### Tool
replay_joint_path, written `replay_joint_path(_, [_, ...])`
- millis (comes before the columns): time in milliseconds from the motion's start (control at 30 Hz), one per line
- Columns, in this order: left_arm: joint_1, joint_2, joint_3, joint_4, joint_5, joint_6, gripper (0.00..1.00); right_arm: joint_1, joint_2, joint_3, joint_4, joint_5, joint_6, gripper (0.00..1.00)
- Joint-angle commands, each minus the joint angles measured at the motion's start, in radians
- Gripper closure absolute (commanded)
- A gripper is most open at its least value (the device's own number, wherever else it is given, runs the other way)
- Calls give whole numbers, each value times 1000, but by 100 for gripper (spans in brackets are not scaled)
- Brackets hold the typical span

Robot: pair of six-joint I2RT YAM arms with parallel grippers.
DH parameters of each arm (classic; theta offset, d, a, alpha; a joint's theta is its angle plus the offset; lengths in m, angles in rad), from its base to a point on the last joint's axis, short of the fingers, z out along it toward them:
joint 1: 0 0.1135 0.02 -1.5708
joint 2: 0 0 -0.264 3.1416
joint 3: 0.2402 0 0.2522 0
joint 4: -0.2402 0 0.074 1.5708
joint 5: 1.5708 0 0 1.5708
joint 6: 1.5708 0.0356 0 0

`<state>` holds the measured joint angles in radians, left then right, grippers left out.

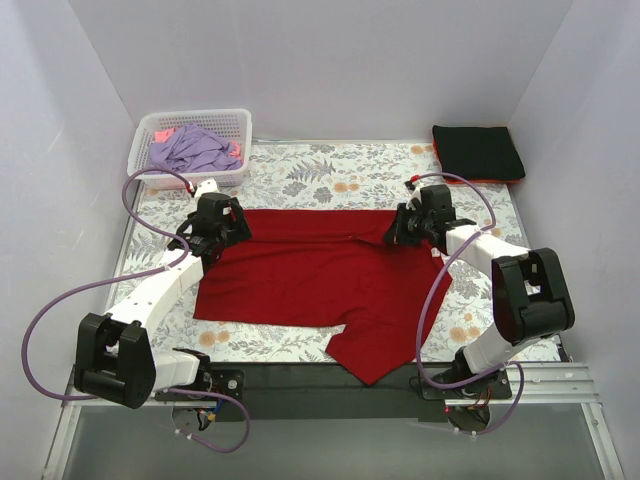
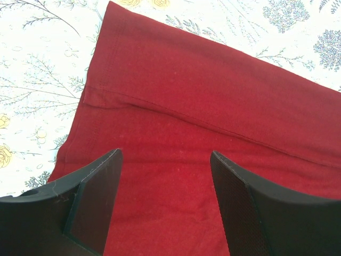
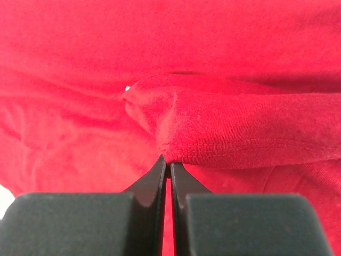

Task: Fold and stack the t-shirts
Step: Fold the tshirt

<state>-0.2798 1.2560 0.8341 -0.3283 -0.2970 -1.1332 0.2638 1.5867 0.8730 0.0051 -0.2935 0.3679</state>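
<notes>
Left pincer (image 2: 165, 160), seen from its wrist, hangs open over the red tee (image 2: 213, 106), one finger on either side of bare cloth and gripping nothing. From above it sits at the tee's far left corner (image 1: 222, 228). The right pincer (image 3: 166, 160) is closed, with a hemmed fold of the tee (image 3: 160, 53) raised at its tips, apparently pinched. From above it sits at the tee's far right corner (image 1: 405, 228).

**Progress.** At the far right corner of the bench (image 1: 300, 170) lies a folded black tee (image 1: 478, 152) on an orange-red tee (image 1: 490, 181), of which only an edge shows. These two look finished and stacked. In the basket (image 1: 240, 120) at the far left corner, a lavender tee (image 1: 190, 150) and a pink tee (image 1: 163, 134) lie crumpled and unfolded. The red tee (image 1: 310, 275) lies flat mid-bench and is probably early in its folding. Its folds, its transfer to the stack and the two basket tees remain.

**Orientation.** The red tee's long axis runs left to right, parallel to the near edge. Its far edge is straight between the two pincers. One pointed flap juts toward the near edge, right of centre. A white speck beside the pinched fold may be the neck label, but which end is the collar cannot be told.
</notes>
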Motion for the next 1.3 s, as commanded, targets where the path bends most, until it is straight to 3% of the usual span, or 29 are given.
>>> replay_joint_path(0, [-2, -1, 11, 8, 4, 12, 35, -1, -45, -5, -48, -56, 31, 92])
replay_joint_path(367, [-2, 6, 13, 5, 16, 13, 34, 0, -77, -12, -166, -81, 63, 86])
replay_joint_path(533, [-2, 16, 16, 3, 30, 13, 34, 8, -56, -22, -182, -177, 33, 67])
replay_joint_path(633, [-2, 19, 17, 3, 41, 13, 34, 8, -73, -17, -186, -223, -27, 65])
replay_joint_path(733, [-2, 25, 17, 0, 48, 12, 34, -14, -137, -40, -188, -138, -78, 61])
replay_joint_path(867, [-2, 28, 17, 0, 56, 12, 34, -118, -218, -86, -157, -59, -128, 52])
replay_joint_path(1100, [-1, 29, 17, 2, 64, 13, 34, -326, -266, -155, -44, -162, -106, 40])
replay_joint_path(1267, [-2, 31, 16, 0, 67, 15, 34, -412, -203, -166, 76, -206, -61, 34])
